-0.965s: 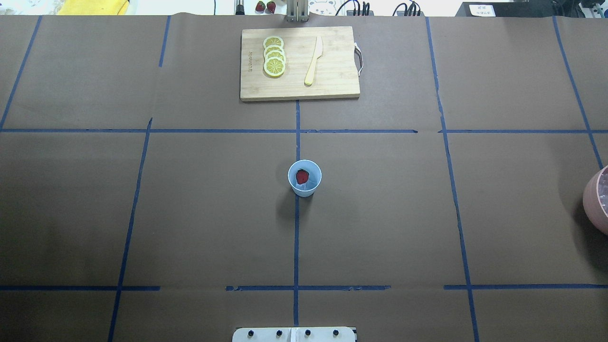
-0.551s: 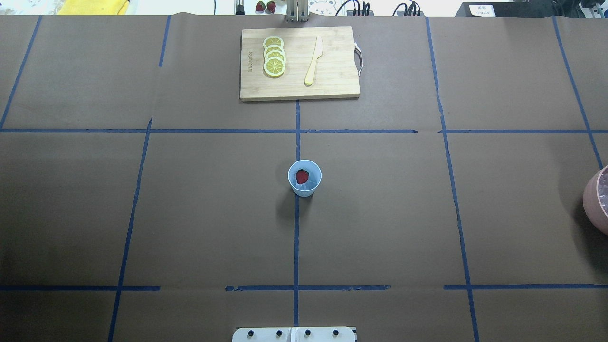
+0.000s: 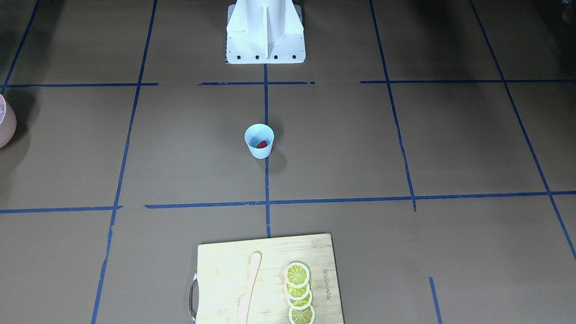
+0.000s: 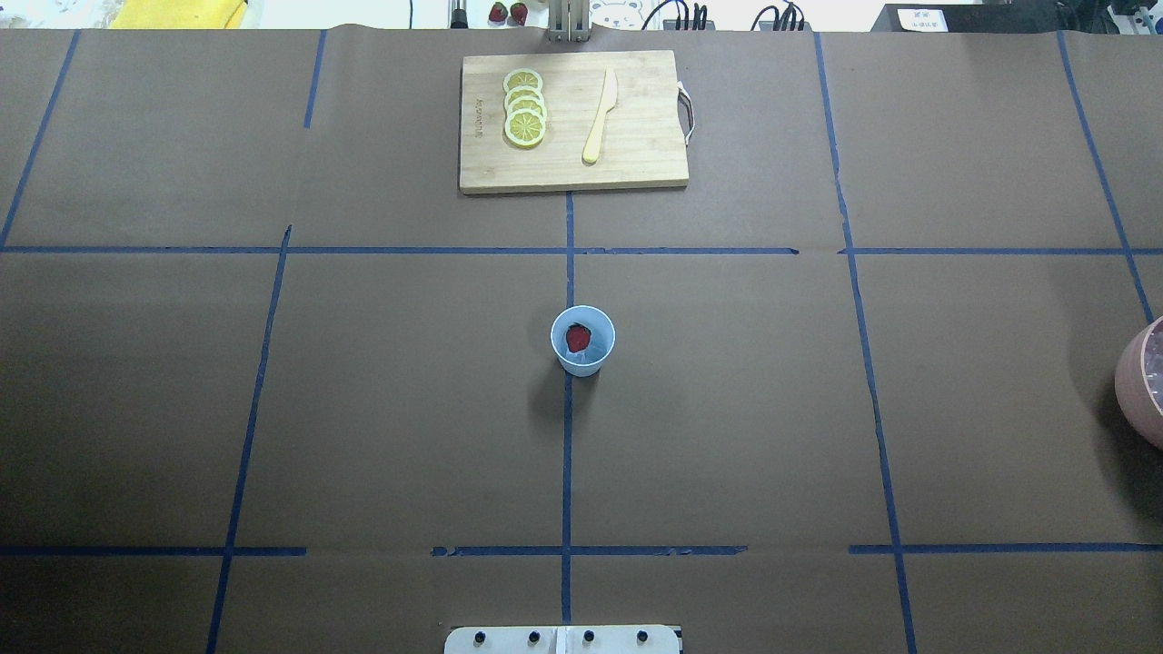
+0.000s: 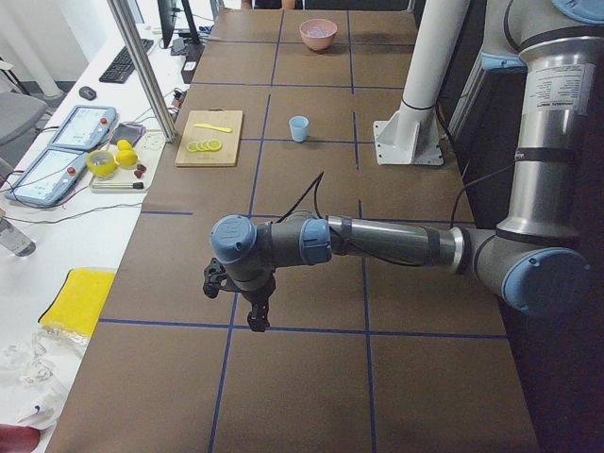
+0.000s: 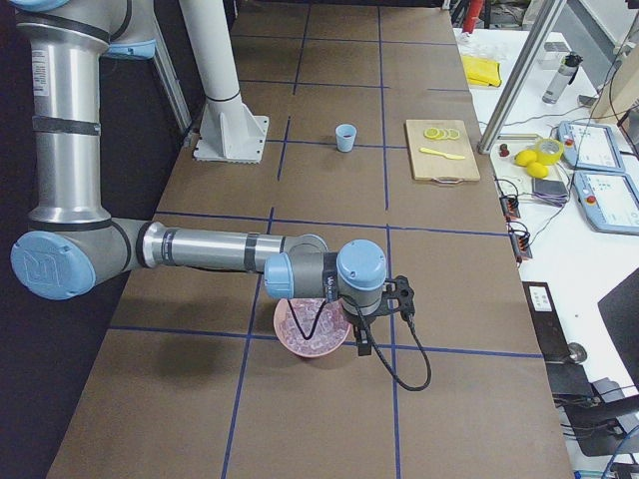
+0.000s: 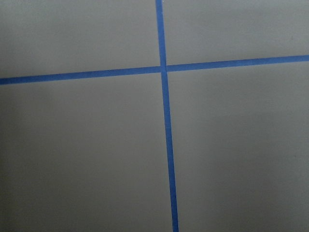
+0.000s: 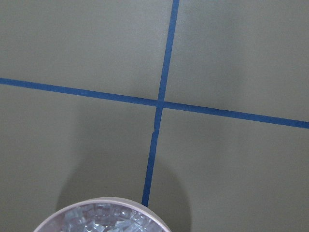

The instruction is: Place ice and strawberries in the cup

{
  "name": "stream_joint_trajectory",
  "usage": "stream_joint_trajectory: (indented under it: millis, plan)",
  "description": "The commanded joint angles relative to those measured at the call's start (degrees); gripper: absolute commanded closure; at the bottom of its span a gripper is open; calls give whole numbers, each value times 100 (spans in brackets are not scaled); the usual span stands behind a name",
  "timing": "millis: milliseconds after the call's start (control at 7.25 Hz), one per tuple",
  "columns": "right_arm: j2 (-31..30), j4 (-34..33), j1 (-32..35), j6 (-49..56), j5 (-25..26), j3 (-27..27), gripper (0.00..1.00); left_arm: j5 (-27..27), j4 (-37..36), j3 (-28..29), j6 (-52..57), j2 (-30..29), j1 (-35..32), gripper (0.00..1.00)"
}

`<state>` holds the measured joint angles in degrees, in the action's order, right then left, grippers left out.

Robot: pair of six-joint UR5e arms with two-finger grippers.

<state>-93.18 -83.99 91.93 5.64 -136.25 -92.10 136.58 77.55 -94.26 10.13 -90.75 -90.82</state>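
Strawberry (image 4: 578, 338) sits in the cup (image 4: 582, 361), centre of the counter (image 4: 382, 418). Ice (image 8: 102, 217) lies in the pink bowl (image 4: 1134, 389) by the right gripper (image 6: 362, 346) (fingers clenched or released? cannot tell, likewise the left gripper (image 5: 257, 319)). Ice step looks next: dip, pinch a cube.

In the exterior left view, the left arm (image 5: 396, 243) crosses the middle of the frame. Its upper link drops straight down the right edge to a blue-capped elbow at lower right, and its forearm runs level leftward to 2 blue-capped wrist joints. The black left hand (image 5: 247, 304) hangs below them and points down at the worktop (image 5: 302, 396).

In the exterior right view, the right arm (image 6: 200, 247) mirrors this, with its elbow at the left edge and its forearm level toward centre frame. The right hand (image 6: 374, 319) points downward. Whether either hand's fingers are parted or closed cannot be told.
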Motion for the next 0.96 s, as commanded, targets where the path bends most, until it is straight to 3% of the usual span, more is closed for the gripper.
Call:
stream_joint_trajectory:
  millis: [0, 827]
  plan:
    - [-7, -3, 0, -2, 2, 8, 1, 0, 277, 188, -11, 40, -58, 0]
    - [-7, -3, 0, -2, 11, -1, 1, -9, 911, 532, -336, 40, -120, 0]
